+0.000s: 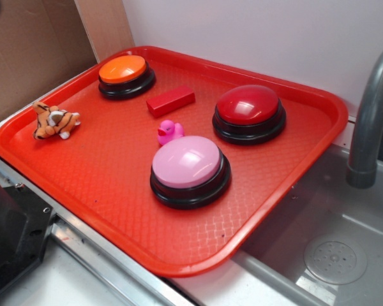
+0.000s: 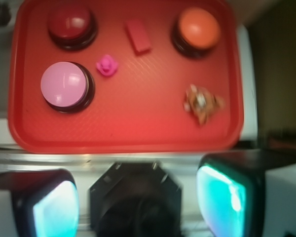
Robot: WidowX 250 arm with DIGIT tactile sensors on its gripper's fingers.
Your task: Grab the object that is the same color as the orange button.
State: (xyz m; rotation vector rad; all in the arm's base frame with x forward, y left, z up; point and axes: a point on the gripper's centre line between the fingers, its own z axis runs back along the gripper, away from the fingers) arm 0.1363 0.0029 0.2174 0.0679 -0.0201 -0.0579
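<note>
Plush tiger (image 1: 55,122) lies at left edge of red tray (image 1: 115,204), near orange button (image 1: 126,74) at far corner. Hand (image 2: 138,202) hovers outside tray's near rim, fingers (image 2: 222,197) apart, empty.

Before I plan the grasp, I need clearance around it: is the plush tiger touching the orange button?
No, in the exterior view the plush tiger lies apart from the orange button, with bare red tray between them.

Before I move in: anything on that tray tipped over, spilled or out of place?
Only the plush tiger looks askew: it lies on its side near the tray's edge. The three buttons sit upright, and the duck and red block rest flat. Nothing spilled or damaged.
</note>
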